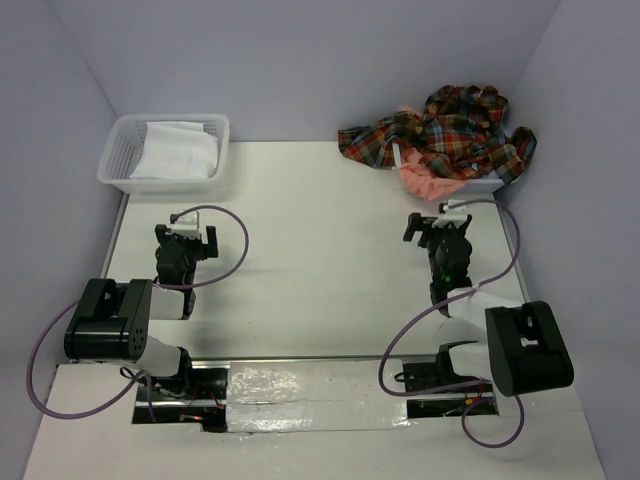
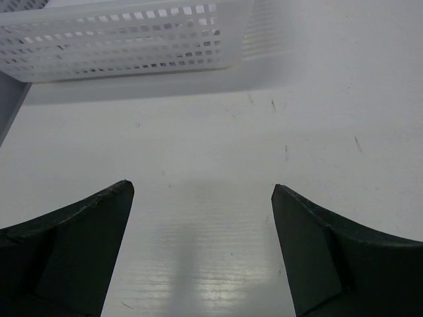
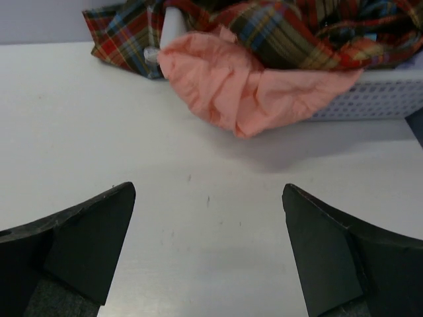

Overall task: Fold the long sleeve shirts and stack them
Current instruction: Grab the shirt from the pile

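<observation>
A crumpled plaid shirt [image 1: 450, 135] in red, brown, blue and yellow is heaped over a white basket [image 1: 485, 184] at the back right. Under it a salmon-pink shirt [image 1: 430, 182] spills over the basket's rim onto the table; the right wrist view shows both, plaid [image 3: 277, 30] above pink [image 3: 244, 89]. My right gripper [image 1: 440, 212] hovers open just in front of them, its jaws [image 3: 208, 191] wide with only bare table between. My left gripper [image 1: 188, 222] is open over the left of the table, its jaws [image 2: 201, 191] empty.
A white lattice basket [image 1: 120, 165] holding white cloth [image 1: 178, 152] stands at the back left, its wall [image 2: 125, 39] filling the top of the left wrist view. Grey walls close in the table. Both arm bases and purple cables sit along the near edge.
</observation>
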`<act>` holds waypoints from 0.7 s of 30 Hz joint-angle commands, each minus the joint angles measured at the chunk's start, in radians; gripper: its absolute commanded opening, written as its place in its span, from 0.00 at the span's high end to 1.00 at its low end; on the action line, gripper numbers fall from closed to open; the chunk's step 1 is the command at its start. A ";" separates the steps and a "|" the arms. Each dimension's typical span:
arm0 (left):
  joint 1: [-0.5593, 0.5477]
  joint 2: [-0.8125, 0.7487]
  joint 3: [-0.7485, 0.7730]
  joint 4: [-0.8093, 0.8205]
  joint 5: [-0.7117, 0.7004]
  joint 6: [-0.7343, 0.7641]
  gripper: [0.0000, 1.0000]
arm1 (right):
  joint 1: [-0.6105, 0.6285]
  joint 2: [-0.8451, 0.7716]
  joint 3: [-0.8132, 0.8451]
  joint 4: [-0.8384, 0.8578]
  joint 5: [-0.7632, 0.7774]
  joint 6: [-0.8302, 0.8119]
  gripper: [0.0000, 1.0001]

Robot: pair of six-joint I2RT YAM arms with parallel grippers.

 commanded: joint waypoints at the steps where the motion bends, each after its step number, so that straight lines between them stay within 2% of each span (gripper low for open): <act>1: -0.005 -0.001 0.012 0.060 -0.007 -0.014 0.01 | -0.006 -0.118 0.219 -0.337 -0.016 0.027 0.00; 3: -0.004 -0.008 0.006 0.066 0.035 -0.005 0.00 | -0.009 -0.193 0.283 -0.410 -0.046 0.040 0.00; 4: -0.004 -0.078 0.029 0.011 0.080 0.027 0.01 | -0.010 -0.212 0.362 -0.503 -0.098 0.051 0.00; 5: -0.004 -0.124 0.062 -0.095 0.208 0.052 0.01 | -0.013 -0.224 0.407 -0.555 -0.130 0.054 0.00; 6: -0.004 -0.161 0.114 -0.212 0.300 0.092 0.01 | -0.021 -0.226 0.459 -0.605 -0.167 0.057 0.07; 7: -0.005 -0.197 0.224 -0.424 0.380 0.160 0.01 | -0.035 -0.215 0.572 -0.704 -0.265 0.057 0.18; 8: -0.013 -0.200 0.276 -0.499 0.429 0.169 0.01 | -0.042 -0.192 0.635 -0.761 -0.286 0.069 0.51; 9: -0.024 -0.200 0.323 -0.552 0.406 0.184 0.01 | -0.047 -0.120 0.775 -0.815 -0.281 0.116 0.67; 10: -0.054 -0.185 0.398 -0.611 0.363 0.208 0.01 | -0.067 -0.080 0.853 -0.935 -0.236 0.147 0.77; 11: -0.094 -0.159 0.461 -0.641 0.252 0.288 0.00 | -0.088 0.016 0.983 -1.023 -0.211 0.193 0.80; 12: -0.111 -0.159 0.462 -0.641 0.206 0.341 0.00 | -0.089 0.064 0.984 -1.024 -0.211 0.193 0.66; 13: -0.130 -0.130 0.522 -0.684 0.176 0.404 0.01 | -0.099 0.107 1.093 -1.089 -0.200 0.218 0.49; 15: -0.174 -0.105 0.576 -0.725 0.110 0.534 0.01 | -0.101 0.234 1.191 -1.140 -0.137 0.224 0.19; 18: -0.196 -0.099 0.604 -0.690 0.076 0.568 0.01 | -0.101 0.395 1.405 -1.235 -0.011 0.255 0.06; 20: -0.196 -0.096 0.618 -0.699 0.065 0.520 0.01 | -0.133 0.536 1.510 -1.321 0.067 0.262 0.04; 21: -0.196 -0.087 0.641 -0.722 0.060 0.503 0.01 | -0.136 0.588 1.635 -1.361 0.085 0.267 0.04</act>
